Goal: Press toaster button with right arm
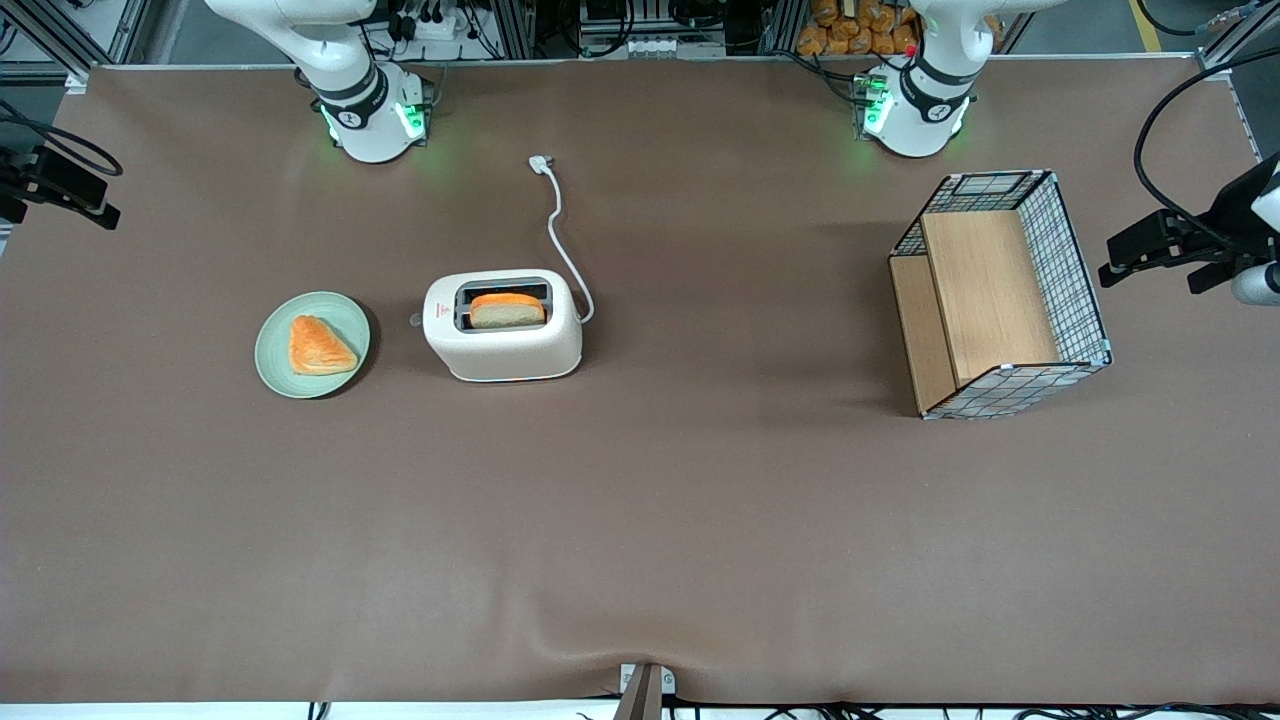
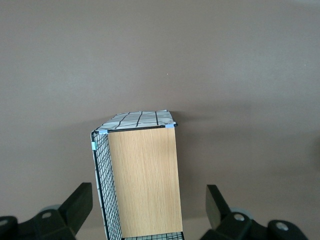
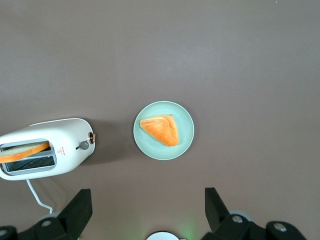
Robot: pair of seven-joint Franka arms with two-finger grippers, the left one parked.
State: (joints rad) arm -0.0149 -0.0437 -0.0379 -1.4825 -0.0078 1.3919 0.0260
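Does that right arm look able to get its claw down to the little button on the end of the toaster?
Probably yes. The claw is open and hangs above the table, off to the side of the toaster. The button sticks out toward the plate, with a bare gap between them.

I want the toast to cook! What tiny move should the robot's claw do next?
Probably swing the open black claw, now high over the green plate, toward the small grey lever tab on the cream-white toaster and lower it; they are still apart.
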